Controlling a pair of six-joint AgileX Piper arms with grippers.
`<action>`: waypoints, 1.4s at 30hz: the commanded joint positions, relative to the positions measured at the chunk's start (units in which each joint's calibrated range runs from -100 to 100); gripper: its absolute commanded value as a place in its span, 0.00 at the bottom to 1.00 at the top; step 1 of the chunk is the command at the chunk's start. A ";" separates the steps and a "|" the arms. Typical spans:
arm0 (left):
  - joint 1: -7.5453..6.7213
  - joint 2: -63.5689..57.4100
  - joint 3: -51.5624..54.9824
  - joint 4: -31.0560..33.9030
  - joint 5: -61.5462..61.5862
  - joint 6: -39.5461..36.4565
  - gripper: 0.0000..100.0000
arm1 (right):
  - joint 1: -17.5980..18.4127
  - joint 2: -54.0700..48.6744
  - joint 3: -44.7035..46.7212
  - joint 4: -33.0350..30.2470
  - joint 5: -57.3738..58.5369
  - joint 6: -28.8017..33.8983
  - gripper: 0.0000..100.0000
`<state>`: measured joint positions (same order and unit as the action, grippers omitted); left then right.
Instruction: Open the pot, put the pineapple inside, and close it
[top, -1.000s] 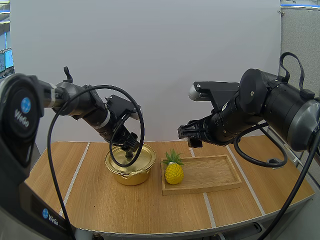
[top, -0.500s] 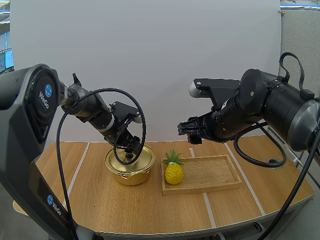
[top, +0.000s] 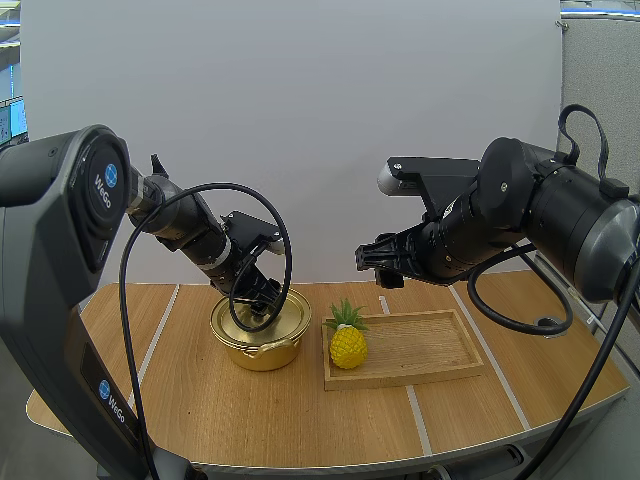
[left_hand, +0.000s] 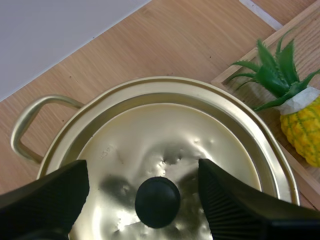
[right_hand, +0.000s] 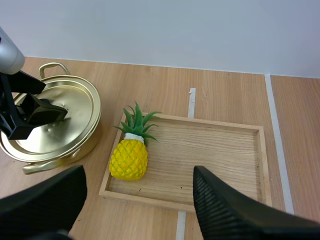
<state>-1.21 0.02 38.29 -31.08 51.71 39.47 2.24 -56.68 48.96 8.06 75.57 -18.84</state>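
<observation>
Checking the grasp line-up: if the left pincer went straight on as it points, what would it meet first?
Most likely the black knob on the lid: the open left pincer points down at it, one finger either side. Depth unclear.

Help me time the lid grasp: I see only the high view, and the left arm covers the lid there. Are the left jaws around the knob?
Observer: Yes. The left wrist view shows the left jaws open, one on each side of the black knob, with a gap on both sides.
Operator: And the right jaws, are they free to take the pineapple?
Observer: The right wrist view shows the right jaws open and empty above the wooden tray, where the pineapple sits at the end nearest the pot.
</observation>
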 joint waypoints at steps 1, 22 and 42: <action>-0.16 0.12 -0.39 -1.02 1.56 0.37 0.54 | -0.27 -0.42 -0.33 0.21 -1.05 0.17 1.00; 0.07 -16.74 -5.35 0.48 4.00 0.17 0.00 | -0.27 -0.42 -0.33 0.21 -1.05 0.17 1.00; 0.07 -36.96 -43.29 4.62 -0.83 -5.41 0.00 | -0.27 -0.42 -0.33 0.21 -1.05 0.17 1.00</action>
<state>-1.21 -36.53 -1.16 -29.11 53.35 36.94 2.24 -56.68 48.96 8.06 75.57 -18.84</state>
